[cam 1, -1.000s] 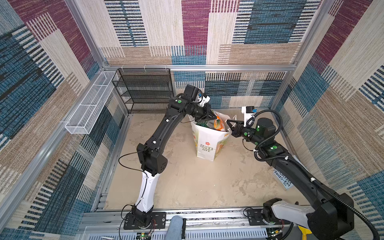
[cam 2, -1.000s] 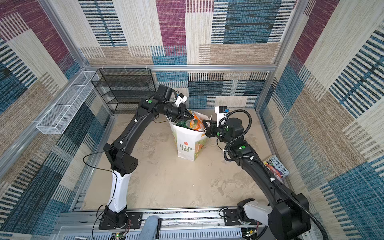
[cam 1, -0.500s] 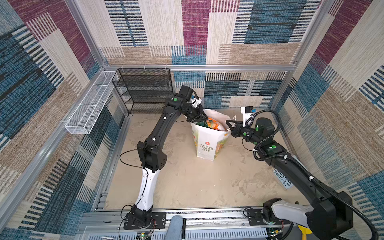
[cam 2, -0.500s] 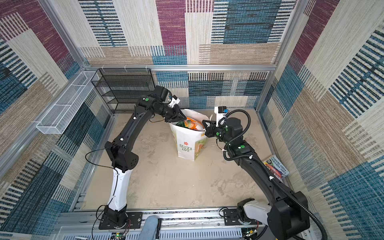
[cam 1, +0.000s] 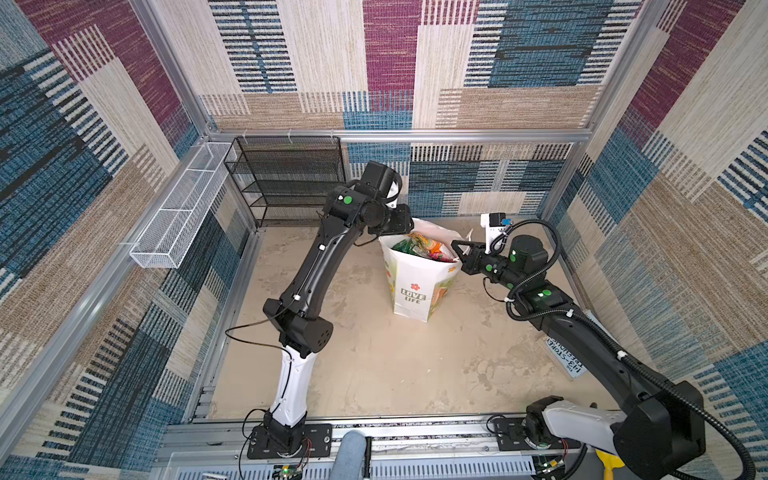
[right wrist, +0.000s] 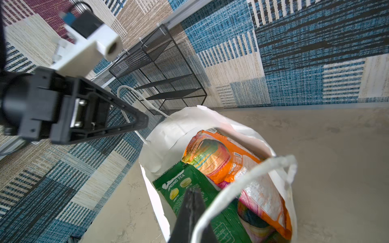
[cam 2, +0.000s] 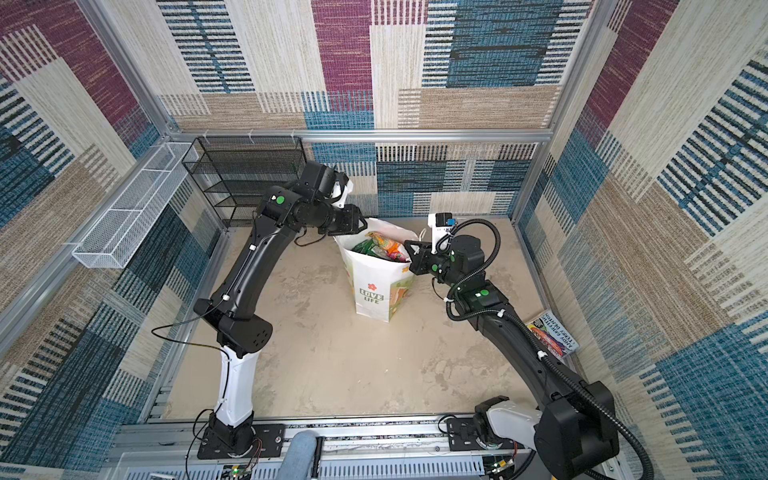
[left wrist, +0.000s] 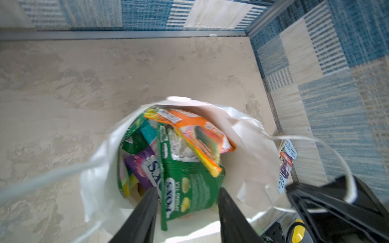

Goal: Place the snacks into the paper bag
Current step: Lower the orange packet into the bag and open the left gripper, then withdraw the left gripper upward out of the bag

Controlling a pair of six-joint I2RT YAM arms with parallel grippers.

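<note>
Jaws of left gripper point(left wrist: 187, 190) apart, empty

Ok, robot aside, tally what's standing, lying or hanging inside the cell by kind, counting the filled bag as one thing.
Paper bag: 1
Magazine: 1
Black mesh shelf: 1
White wire basket: 1
Total: 4

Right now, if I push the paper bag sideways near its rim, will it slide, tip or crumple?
Likely tippy: the paper bag stands tall and narrow, with snacks piled to its mouth. The thin, creased rim would probably buckle before the base slides. The loop handle looks floppy, giving little control.
</note>
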